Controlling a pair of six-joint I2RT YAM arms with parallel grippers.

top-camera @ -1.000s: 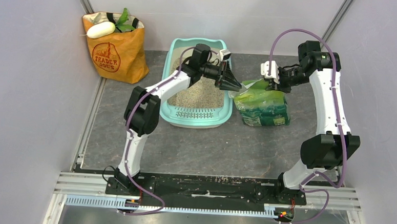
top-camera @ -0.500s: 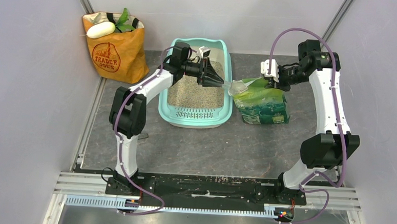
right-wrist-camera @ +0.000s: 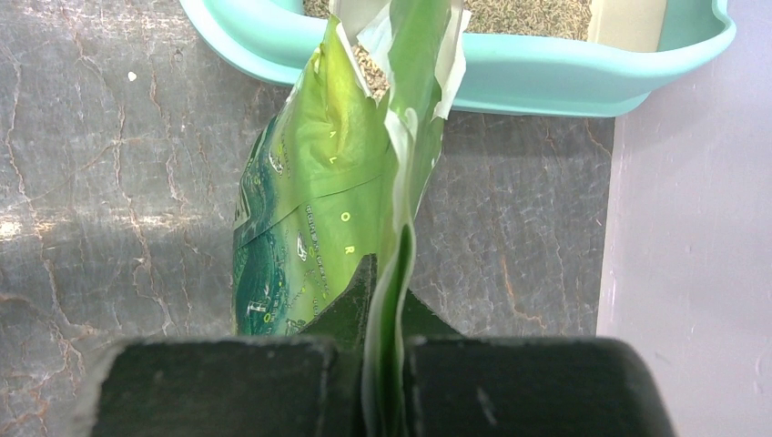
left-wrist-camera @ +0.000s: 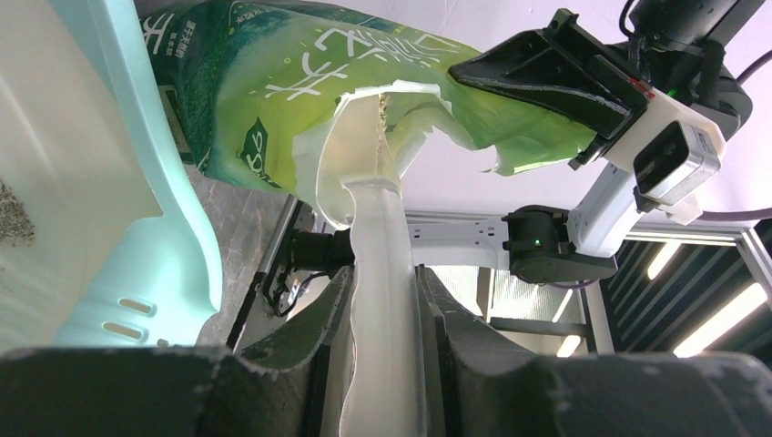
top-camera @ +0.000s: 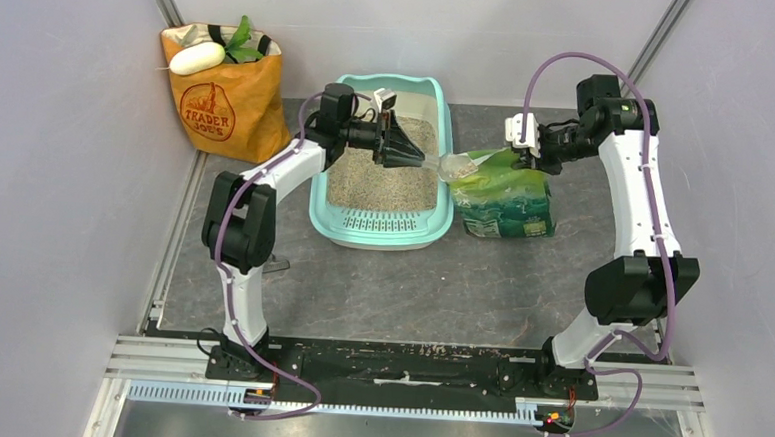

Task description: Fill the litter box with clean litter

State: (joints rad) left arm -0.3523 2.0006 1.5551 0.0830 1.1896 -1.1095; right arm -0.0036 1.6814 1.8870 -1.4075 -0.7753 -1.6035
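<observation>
litter box (top-camera: 319,195): far centre of the table, long axis 12–6 o'clock, grate step at the 6 end
clean litter (top-camera: 380,183): spread over the tray floor; more shows in the bag mouth
left gripper (left-wrist-camera: 384,273): narrow, clamped on the handle of the clear scoop (top-camera: 456,167)
right gripper (right-wrist-camera: 387,300): pinched flat on the top flap of the green bag (top-camera: 510,200), holding the mouth up
key relation: tray lies at 9 o'clock from the scoop, just beside the bag; left arm nearer
obscured: scoop bowl sunk in the bag mouth, load cannot be told
</observation>
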